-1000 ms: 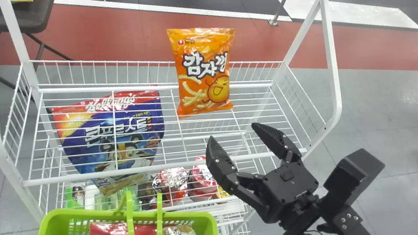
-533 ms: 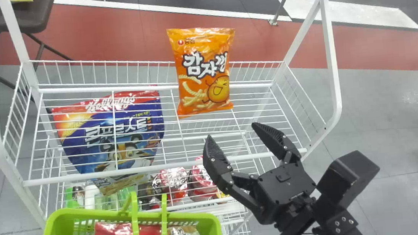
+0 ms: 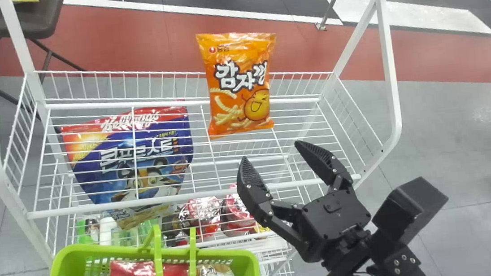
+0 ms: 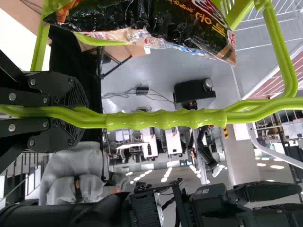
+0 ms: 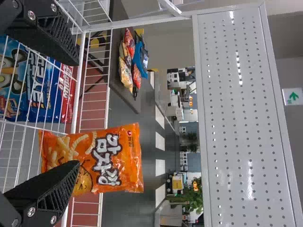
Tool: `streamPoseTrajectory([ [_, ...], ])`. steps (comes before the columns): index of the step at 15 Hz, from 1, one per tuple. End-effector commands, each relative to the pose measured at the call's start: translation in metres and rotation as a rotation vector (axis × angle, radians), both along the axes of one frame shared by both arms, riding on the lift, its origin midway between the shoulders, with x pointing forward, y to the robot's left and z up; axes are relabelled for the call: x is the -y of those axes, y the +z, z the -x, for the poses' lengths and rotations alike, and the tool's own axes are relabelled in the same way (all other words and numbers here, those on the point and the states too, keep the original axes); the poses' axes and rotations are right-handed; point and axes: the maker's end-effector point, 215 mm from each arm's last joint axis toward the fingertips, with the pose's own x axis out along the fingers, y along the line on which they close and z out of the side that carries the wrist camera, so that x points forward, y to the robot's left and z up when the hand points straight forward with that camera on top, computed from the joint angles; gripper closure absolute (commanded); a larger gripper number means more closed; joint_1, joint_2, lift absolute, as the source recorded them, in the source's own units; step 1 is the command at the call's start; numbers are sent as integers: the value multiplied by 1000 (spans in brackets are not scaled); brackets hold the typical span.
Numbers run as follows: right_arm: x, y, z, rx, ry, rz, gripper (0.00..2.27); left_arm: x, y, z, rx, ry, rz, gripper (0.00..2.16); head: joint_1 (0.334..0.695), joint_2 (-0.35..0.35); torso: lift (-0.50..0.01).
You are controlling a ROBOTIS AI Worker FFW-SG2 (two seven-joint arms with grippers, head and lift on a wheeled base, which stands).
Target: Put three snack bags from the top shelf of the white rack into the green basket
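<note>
A shop-style display stands in a large indoor hall, an orange snack bag (image 3: 239,84) at the far edge of a white wire rack (image 3: 390,74), a green shopping basket (image 3: 116,251) before it, packets (image 5: 126,73) on a dark table (image 5: 129,103).

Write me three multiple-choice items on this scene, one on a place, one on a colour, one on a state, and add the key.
1. The orange bag is:
A) on the floor
B) on the white rack's top shelf
C) on a chair
2. The basket is:
A) green
B) blue
C) white
3. The right gripper is:
A) shut on a bag
B) shut on a handle
C) open
Key:
1 B: its bottom rests on the shelf's wires.
2 A: rim and walls are green.
3 C: its fingers stand apart, nothing between them.
</note>
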Motion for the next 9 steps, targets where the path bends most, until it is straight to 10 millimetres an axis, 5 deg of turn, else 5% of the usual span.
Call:
streamPoseTrajectory([
  [1, 0, 2, -1, 6, 0, -1, 73, 0, 0, 2, -6, -3, 0, 2142, 695, -350, 0],
  [9, 2, 7, -2, 23, -4, 1, 80, -1, 1, 0, -3, 1, -1, 2142, 695, -350, 0],
])
